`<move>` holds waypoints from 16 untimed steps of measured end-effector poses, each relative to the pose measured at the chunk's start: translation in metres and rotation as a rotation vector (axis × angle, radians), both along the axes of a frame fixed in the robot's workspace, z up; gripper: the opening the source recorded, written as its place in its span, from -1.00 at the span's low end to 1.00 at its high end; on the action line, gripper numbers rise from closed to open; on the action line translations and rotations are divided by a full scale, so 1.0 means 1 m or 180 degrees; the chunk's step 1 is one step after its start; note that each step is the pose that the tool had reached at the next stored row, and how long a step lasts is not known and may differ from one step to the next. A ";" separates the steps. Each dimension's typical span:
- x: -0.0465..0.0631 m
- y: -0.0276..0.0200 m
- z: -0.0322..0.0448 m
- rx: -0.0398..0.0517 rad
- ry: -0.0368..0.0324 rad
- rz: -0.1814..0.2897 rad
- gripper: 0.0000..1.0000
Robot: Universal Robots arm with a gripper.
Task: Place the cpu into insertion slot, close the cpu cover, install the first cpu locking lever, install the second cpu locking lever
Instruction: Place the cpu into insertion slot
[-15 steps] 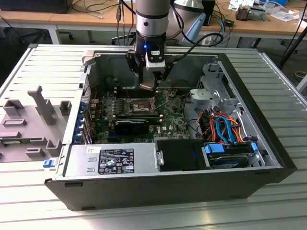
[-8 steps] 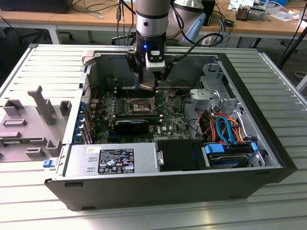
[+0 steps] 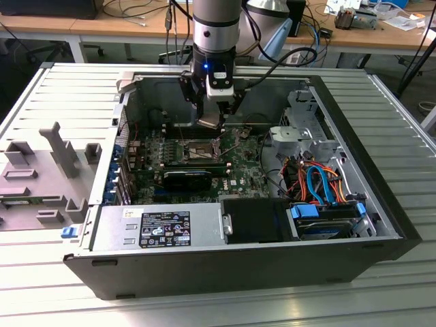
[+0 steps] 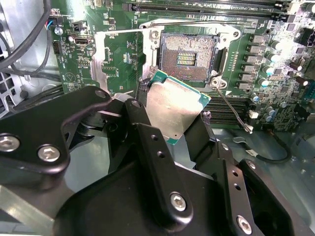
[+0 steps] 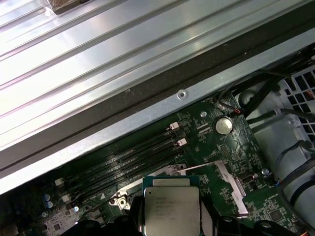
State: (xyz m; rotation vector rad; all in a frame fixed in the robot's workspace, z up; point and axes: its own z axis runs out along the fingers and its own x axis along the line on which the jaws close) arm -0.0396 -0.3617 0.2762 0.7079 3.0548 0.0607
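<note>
While the ribbed metal counter (image 3: 41, 95) is spread across the exterior view, an open black case (image 3: 238, 269) is laid on it, taking up the middle and lower part of the frame. From the upper middle of that frame the arm (image 3: 216, 27) is lowered into the case, above the green board (image 3: 242, 174). The cover (image 4: 101, 59) is swung open and is seen lying beside the slot (image 4: 189, 56), with green board showing through its square window. The slot's pin field is left bare inside its shiny metal rim. The fingers (image 4: 152, 152) are closed onto the cpu (image 4: 174, 105), which is gripped at two opposite edges and held clear of the board, its silvery top seen in both wrist views. The cpu is carried just beside and above the slot and is not seated in it. One thin lever (image 4: 232, 112) is angled away from a corner of the slot, unlatched.
</note>
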 end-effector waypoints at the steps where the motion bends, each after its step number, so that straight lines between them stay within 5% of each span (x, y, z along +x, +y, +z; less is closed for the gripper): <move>1: 0.000 0.0000 0.0000 0.0000 0.0000 -0.0003 0.09; 16: 0.000 0.0000 -0.0007 0.0000 0.0000 -0.0040 0.09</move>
